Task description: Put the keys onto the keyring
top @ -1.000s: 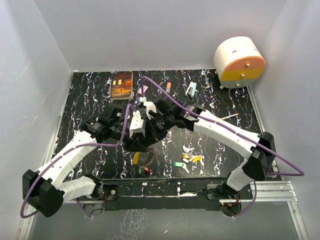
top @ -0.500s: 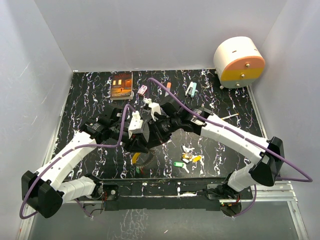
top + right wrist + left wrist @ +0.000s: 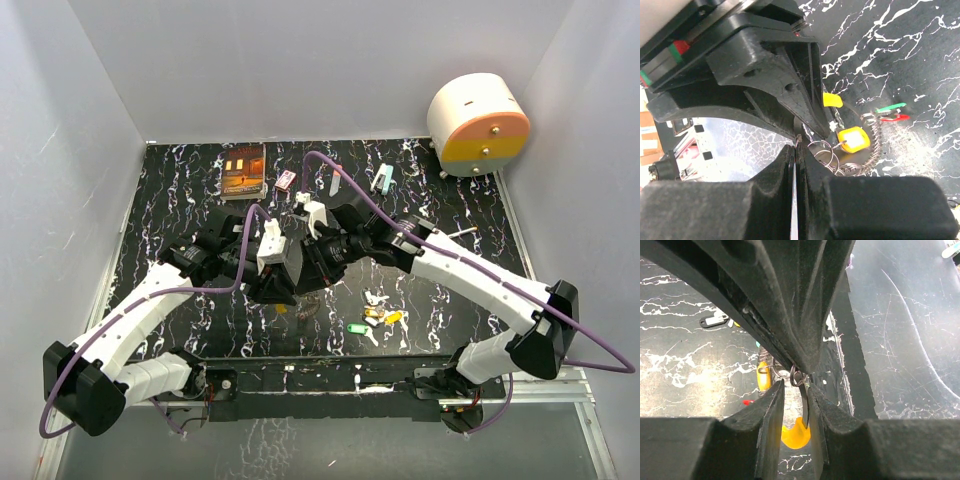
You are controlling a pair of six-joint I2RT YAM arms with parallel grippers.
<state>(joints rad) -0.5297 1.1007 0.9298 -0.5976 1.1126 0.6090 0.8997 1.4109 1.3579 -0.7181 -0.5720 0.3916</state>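
Observation:
Both grippers meet tip to tip over the middle of the table. My right gripper (image 3: 312, 272) (image 3: 796, 147) is shut on a thin silvery metal edge. My left gripper (image 3: 284, 285) (image 3: 794, 385) has its jaws narrowly apart; a dark metal strip lies in the gap against the right finger, under a small ring (image 3: 796, 377). A yellow-headed key (image 3: 795, 435) (image 3: 852, 140) hangs just below. The keyring (image 3: 874, 147) curves beside small rings (image 3: 825, 150), with a green key (image 3: 890, 108) and a red key (image 3: 894, 118) at its far side. This bunch (image 3: 305, 308) is mostly hidden under the grippers in the top view.
Loose keys (image 3: 380, 316) and a green tag (image 3: 357, 328) lie right of the grippers. At the back are a book (image 3: 243, 170), small coloured items (image 3: 337, 172) and a white-and-orange drum (image 3: 478, 122). A metal rail (image 3: 330, 372) runs along the near edge.
The right arm's elbow swung out to the right. The yellow, green and red keys near the front edge moved up under the grippers. The left jaws narrowed slightly.

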